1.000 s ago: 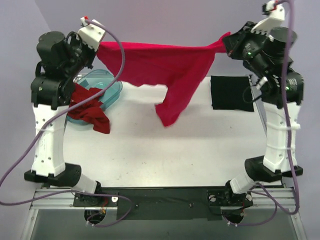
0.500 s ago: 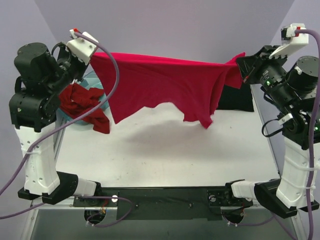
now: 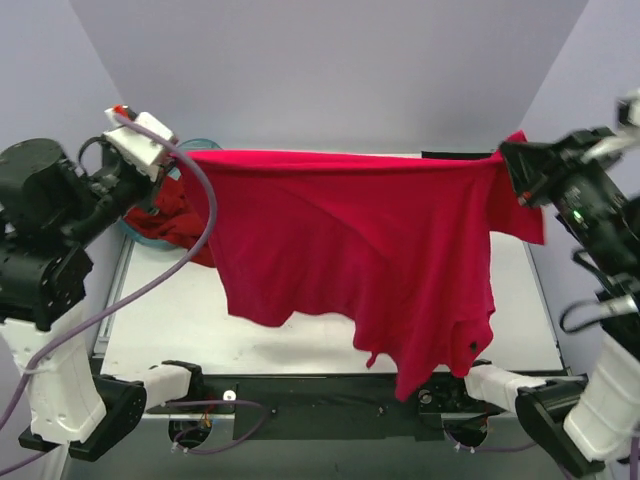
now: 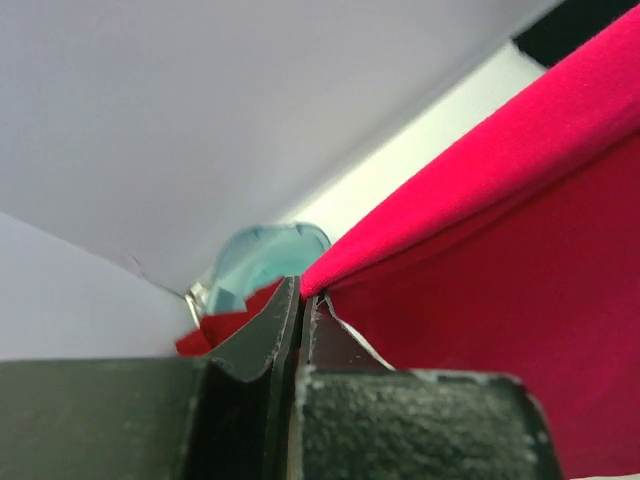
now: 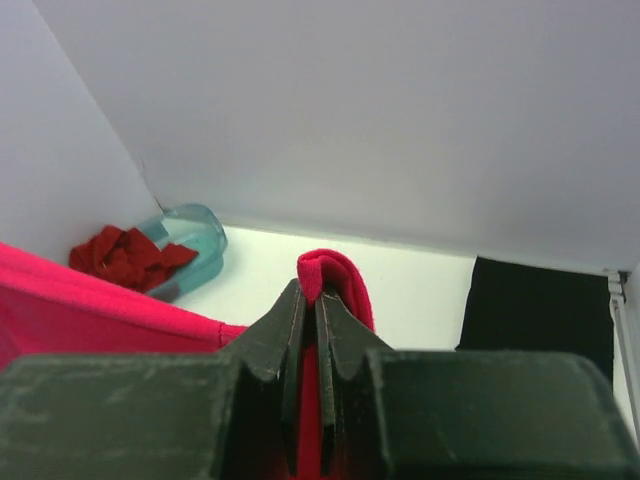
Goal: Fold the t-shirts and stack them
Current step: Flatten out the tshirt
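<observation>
I held the pink tee (image 3: 370, 240) stretched in the air above the tabletop (image 3: 170, 320), left pincer (image 4: 300, 295) and right pincer (image 5: 312, 290) each pinching a top corner. With so thin a bite, a corner could slip and the tee drop crumpled. The top view mostly hid the black tee (image 5: 530, 305); my right wrist view showed it flat.
</observation>
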Motion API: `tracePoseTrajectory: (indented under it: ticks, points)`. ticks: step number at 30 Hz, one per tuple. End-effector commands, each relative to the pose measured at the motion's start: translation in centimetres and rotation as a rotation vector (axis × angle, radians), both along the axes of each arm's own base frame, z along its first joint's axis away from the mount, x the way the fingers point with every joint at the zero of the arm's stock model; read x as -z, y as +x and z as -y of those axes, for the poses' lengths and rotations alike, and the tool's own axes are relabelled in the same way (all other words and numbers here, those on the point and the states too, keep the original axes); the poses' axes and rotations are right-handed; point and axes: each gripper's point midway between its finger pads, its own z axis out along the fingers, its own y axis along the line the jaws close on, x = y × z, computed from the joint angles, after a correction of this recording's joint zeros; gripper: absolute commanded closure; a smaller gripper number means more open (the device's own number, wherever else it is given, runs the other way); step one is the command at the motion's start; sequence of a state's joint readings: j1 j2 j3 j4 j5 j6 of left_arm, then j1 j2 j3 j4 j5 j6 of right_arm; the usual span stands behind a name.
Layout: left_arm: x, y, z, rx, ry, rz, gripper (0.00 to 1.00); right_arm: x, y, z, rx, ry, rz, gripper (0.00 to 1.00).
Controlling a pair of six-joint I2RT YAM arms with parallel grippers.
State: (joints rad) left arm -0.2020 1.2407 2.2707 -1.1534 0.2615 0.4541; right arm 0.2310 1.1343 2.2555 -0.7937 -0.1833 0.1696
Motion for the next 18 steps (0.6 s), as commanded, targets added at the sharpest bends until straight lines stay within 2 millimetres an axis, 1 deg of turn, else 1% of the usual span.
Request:
tracePoseTrajectory:
  ticks: [1, 2, 3, 4, 5, 6, 7, 8, 9, 10, 11, 12, 13, 14, 15, 16, 17, 18]
  points:
    - [8.9, 6.6, -0.5, -0.097, 0.048, -0.262, 1.00, 8.9, 13.8, -2.5, 0.022, -0.123, -0.285, 1.00]
    - [9.9, 7.6, -0.3, -0.094, 0.059, -0.276, 1.00, 10.4, 15.6, -2.7, 0.023, -0.139, -0.320, 1.00]
    - [12.4, 9.1, 0.0, -0.094, 0.072, -0.337, 1.00, 12.8, 18.7, -3.6, 0.004, -0.152, -0.373, 1.00]
    - [13.4, 10.4, 0.3, -0.088, 0.084, -0.347, 1.00, 13.7, 20.0, -4.1, -0.012, -0.167, -0.384, 1.00]
    - [15.6, 11.7, 0.5, -0.088, 0.095, -0.396, 1.00, 16.3, 23.0, -5.1, -0.035, -0.184, -0.425, 1.00]
    - [16.6, 13.1, 0.8, -0.086, 0.097, -0.402, 1.00, 17.6, 24.3, -5.3, -0.037, -0.194, -0.445, 1.00]
    - [19.4, 14.5, 1.0, -0.080, 0.121, -0.461, 1.00, 20.4, 27.1, -6.0, -0.045, -0.211, -0.491, 1.00]
    - [19.8, 15.9, 1.3, -0.080, 0.117, -0.440, 1.00, 21.5, 28.2, -6.3, -0.055, -0.228, -0.503, 1.00]
    - [21.8, 17.9, 1.5, -0.076, 0.136, -0.446, 1.00, 24.5, 30.5, -7.0, -0.063, -0.240, -0.555, 1.00]
    - [23.8, 19.3, 1.7, -0.078, 0.150, -0.474, 1.00, 26.2, 31.7, -7.3, -0.061, -0.244, -0.581, 1.00]
    - [24.5, 20.8, 1.8, -0.089, 0.139, -0.453, 1.00, 28.4, 33.5, -7.2, -0.029, -0.250, -0.614, 0.88]
    - [26.8, 22.1, 2.1, -0.086, 0.152, -0.487, 1.00, 30.0, 34.5, -7.1, 0.004, -0.228, -0.647, 0.79]
    - [26.7, 23.8, 1.9, -0.116, 0.150, -0.448, 0.80, 32.2, 36.0, -6.1, 0.082, -0.237, -0.681, 0.55]
    - [28.5, 25.2, 1.8, -0.136, 0.153, -0.474, 0.63, 34.0, 36.6, -5.4, 0.129, -0.215, -0.726, 0.47]
    - [27.9, 26.6, 1.7, -0.167, 0.144, -0.441, 0.37, 34.2, 36.8, -4.8, 0.177, -0.184, -0.741, 0.38]
    - [28.8, 27.5, 1.5, -0.186, 0.155, -0.455, 0.30, 34.1, 36.3, -3.8, 0.200, -0.172, -0.765, 0.37]
    - [27.4, 28.0, 1.6, -0.186, 0.151, -0.437, 0.24, 34.3, 35.7, -3.4, 0.218, -0.152, -0.789, 0.33]
    - [26.2, 28.3, 1.7, -0.183, 0.142, -0.426, 0.22, 32.6, 34.3, -2.7, 0.238, -0.153, -0.782, 0.32]
